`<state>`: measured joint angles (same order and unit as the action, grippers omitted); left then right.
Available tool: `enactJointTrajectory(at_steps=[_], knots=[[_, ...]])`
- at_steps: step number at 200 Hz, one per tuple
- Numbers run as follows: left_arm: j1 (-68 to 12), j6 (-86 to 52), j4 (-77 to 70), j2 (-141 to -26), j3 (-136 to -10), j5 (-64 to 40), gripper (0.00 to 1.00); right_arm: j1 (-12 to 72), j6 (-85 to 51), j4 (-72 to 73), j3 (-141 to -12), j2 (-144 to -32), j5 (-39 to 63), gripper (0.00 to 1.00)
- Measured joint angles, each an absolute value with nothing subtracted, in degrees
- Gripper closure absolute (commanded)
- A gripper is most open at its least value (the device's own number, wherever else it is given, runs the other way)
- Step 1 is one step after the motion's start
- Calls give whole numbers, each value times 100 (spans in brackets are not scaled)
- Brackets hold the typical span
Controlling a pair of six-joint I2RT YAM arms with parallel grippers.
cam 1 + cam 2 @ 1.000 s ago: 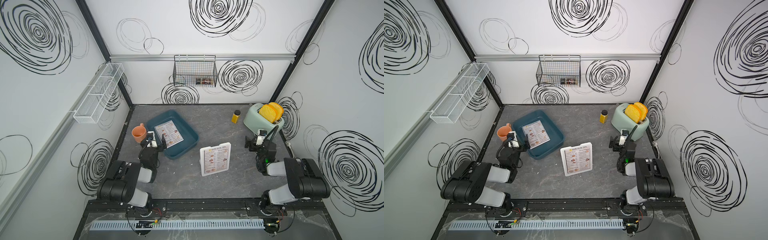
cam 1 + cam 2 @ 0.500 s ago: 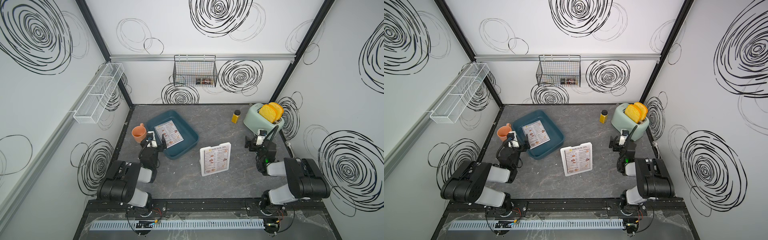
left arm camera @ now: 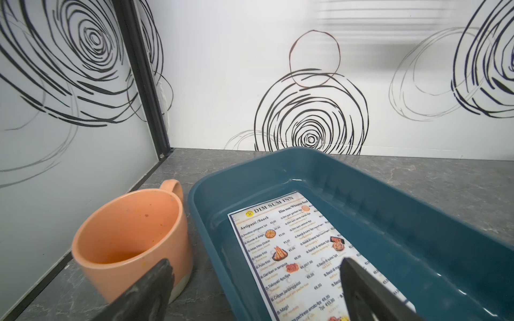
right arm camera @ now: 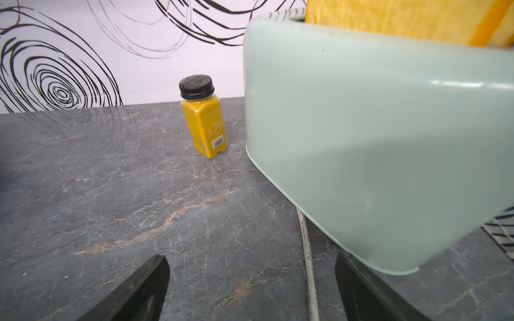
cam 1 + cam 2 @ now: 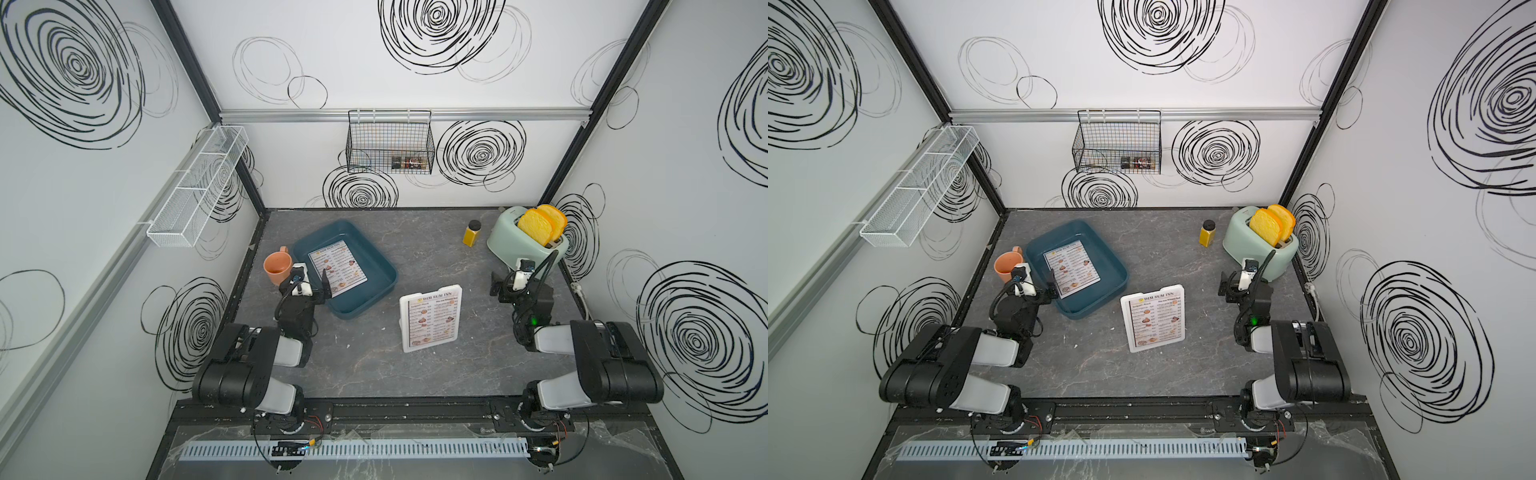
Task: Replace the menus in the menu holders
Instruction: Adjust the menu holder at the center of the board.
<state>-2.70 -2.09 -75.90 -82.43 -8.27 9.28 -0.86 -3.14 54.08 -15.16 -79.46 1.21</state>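
One menu [image 5: 338, 270] [image 3: 300, 250] lies flat in the dark teal tray [image 5: 374, 249]. A second menu [image 5: 434, 320] [image 5: 1156, 320] sits behind the clear front of the white menu holder [image 5: 403, 328] [image 5: 1125, 328], which stands mid-table. My left gripper [image 5: 309, 286] [image 3: 256, 266] is open at the tray's near left corner. One of its fingers is over the tray's menu and the other is by the mug; it holds nothing. My right gripper [image 5: 509, 282] [image 4: 251, 261] is open low over bare table beside the toaster, empty. The holder is well apart from both grippers.
An orange mug [image 5: 277, 268] [image 3: 130, 239] stands just left of the tray. A mint toaster [image 5: 523, 245] [image 4: 375, 139] with yellow toast and its cord [image 4: 307, 250] sit at the back right. A yellow spice bottle [image 5: 472, 232] [image 4: 203, 122] stands beside the toaster. A wire basket [image 5: 390, 143] hangs on the back wall.
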Motion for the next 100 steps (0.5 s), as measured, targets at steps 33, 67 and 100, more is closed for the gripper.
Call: enactJointTrajectory(at_steps=[33,67,100], knots=[[-224,-287,-6954,-6768,-731,878,4,-344,-1463,3837,-2104,-6501,-36,3],[-370,-303,-5107,-5651,-1406,580,4,-917,-2786,1841,-2917,-6095,613,3],[-1114,-360,-3238,-5183,-2473,126,4,-344,-3459,-685,-3640,-5898,840,3]])
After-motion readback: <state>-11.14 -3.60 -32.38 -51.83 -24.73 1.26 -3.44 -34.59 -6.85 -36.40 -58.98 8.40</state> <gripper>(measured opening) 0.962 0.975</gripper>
